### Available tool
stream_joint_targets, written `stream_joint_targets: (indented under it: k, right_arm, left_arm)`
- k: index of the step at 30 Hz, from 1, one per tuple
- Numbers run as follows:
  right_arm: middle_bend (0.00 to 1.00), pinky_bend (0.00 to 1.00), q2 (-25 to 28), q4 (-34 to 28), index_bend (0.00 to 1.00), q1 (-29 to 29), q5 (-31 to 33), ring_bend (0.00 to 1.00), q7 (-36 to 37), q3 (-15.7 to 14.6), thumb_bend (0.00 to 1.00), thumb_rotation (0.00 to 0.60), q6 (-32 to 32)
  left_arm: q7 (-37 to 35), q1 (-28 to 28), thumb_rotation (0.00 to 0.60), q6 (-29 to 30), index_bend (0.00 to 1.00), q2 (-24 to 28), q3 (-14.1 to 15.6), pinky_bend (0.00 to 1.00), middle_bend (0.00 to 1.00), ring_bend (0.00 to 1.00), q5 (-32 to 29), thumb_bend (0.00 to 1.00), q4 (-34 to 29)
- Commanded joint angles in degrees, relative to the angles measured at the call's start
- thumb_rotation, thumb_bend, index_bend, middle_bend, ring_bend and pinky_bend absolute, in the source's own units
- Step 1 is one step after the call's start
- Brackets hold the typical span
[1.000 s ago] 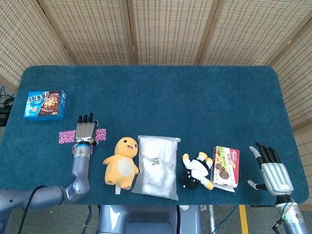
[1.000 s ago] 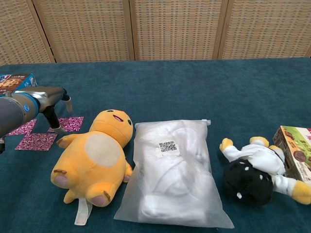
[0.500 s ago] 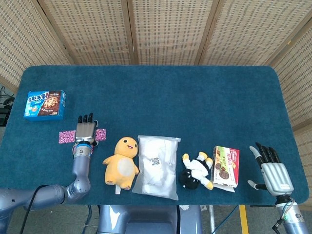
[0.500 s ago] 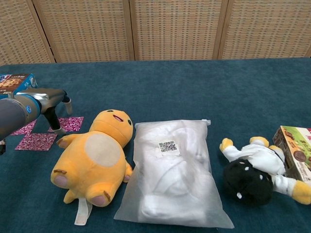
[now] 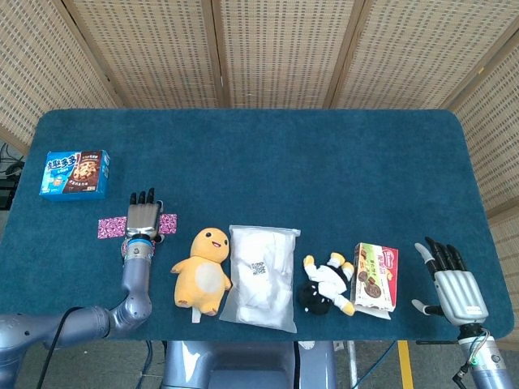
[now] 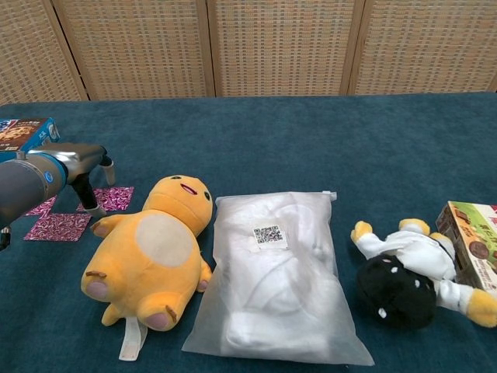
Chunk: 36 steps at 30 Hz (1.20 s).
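My left hand [image 5: 143,215] hangs flat with its fingers stretched out and apart, holding nothing, right over the pink glitter sheet [image 5: 108,228], which lies flat on the blue table cloth [image 5: 268,154] at the near left. From the chest view I see the sheet [image 6: 58,226] as a magenta, sparkly, cross-like patch of thin material, partly hidden under my forearm, with my fingertips [image 6: 96,210] reaching down to its far edge. Just right of it lies the yellow plush toy [image 5: 203,268] on its back, then the white plastic bag [image 5: 261,275] with a QR label. Far left of the hand sits the blue biscuit box [image 5: 75,173]. My right hand [image 5: 452,281] hovers at the near right edge, fingers extended and spread, empty, near the red and green box [image 5: 376,275] and the black and white plush [image 5: 325,285].
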Motion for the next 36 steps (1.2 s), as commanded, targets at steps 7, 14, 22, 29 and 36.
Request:
stream_joint_targets:
  k: [7,14,22,29,36]
  right_arm:
    - [0.0,0.0,0.01,0.03,0.0,-0.01,0.08,0.0,0.0,0.02,0.08,0.6,0.02]
    - [0.0,0.0,0.07,0.04,0.0,-0.01,0.09,0.0,0.13,0.03,0.08,0.6,0.06]
    - [0.0,0.0,0.09,-0.03,0.0,-0.06,-0.06,0.0,0.17,-0.01,0.08,0.6,0.22]
    - [0.0,0.0,0.06,-0.02,0.0,-0.04,-0.03,0.0,0.15,-0.04,0.08,0.6,0.14]
    - [0.0,0.0,0.05,0.0,0.0,-0.02,-0.07,0.0,0.15,-0.04,0.08,0.6,0.15]
  left_arm:
    - [-0.03,0.25,0.6,-0.57,0.34,-0.28,0.1,0.0,0.0,0.0,-0.14,0.25,0.52]
    - [0.04,0.38,0.6,-0.72,0.37,-0.35,0.09,0.0,0.0,0.0,-0.24,0.25,0.63]
    - [0.1,0.71,0.6,-0.9,0.42,-0.23,0.33,0.0,0.0,0.0,-0.33,0.26,0.78]
    - [0.2,0.75,0.6,-0.88,0.44,-0.01,0.16,0.0,0.0,0.0,-0.42,0.29,0.5]
    - [0.34,0.7,0.6,-0.55,0.45,0.22,0.01,0.0,0.0,0.0,-0.28,0.31,0.21]
